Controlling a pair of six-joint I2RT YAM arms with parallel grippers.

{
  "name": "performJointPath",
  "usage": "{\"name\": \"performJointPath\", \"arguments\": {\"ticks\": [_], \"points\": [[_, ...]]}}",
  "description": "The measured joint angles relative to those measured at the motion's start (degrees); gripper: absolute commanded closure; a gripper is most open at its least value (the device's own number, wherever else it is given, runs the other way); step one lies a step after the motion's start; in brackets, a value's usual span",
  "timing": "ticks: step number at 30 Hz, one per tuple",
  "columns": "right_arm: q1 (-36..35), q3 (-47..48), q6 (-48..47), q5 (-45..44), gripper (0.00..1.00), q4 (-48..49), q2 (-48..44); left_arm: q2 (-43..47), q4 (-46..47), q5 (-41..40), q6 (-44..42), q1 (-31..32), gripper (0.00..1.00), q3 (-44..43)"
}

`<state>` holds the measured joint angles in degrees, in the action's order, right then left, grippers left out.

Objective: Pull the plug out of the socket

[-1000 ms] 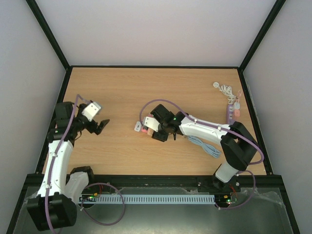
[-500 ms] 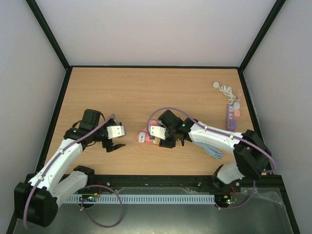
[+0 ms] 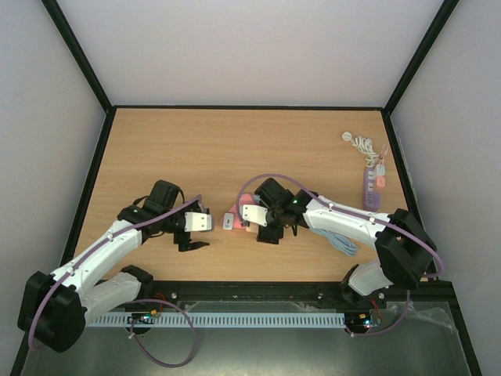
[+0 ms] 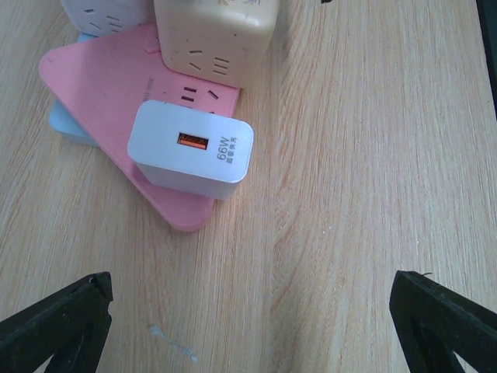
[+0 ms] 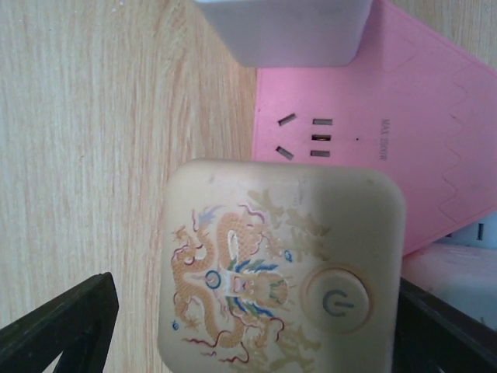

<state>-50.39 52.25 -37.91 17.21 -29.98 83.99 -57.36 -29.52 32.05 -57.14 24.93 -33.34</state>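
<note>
A pink socket plate [image 4: 109, 85] lies on the wooden table, just left of centre [image 3: 237, 216]. A white charger plug [image 4: 190, 148] marked 66W sits in it, with a cream cube adapter [image 5: 279, 264] bearing a dragon print plugged in beside it. My left gripper [image 4: 250, 284] hovers open just short of the white plug, and nothing is between its fingers [image 4: 58, 318]. From above it shows at the socket's left [image 3: 196, 233]. My right gripper [image 5: 255, 287] straddles the cream cube with a gap showing on its left side; from overhead it shows right of the socket [image 3: 262, 225].
A purple power strip [image 3: 369, 185] and a coiled white cable [image 3: 360, 143] lie at the back right edge. A grey-blue cable [image 3: 335, 236] runs under my right arm. A pale blue block [image 4: 66, 124] pokes out beneath the pink socket.
My left arm has swung right and lowered toward the socket. My right arm set the socket a little nearer, then its jaws widened off the cream cube.
</note>
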Motion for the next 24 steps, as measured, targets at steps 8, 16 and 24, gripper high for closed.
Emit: {"name": "performJointPath", "arguments": {"ticks": [8,16,24], "points": [[-0.02,6.03,2.23,2.40,0.06,-3.08,0.00,-0.04,1.66,-0.13,3.82,0.20,0.00,0.00],[0.42,13.88,4.11,5.81,0.07,-4.50,0.02,-0.04,2.16,-0.13,5.97,0.31,0.00,-0.02],[7.72,19.87,6.45,11.74,0.15,-4.22,2.34,0.02,2.29,0.00,4.07,2.25,0.00,-0.02]]}}
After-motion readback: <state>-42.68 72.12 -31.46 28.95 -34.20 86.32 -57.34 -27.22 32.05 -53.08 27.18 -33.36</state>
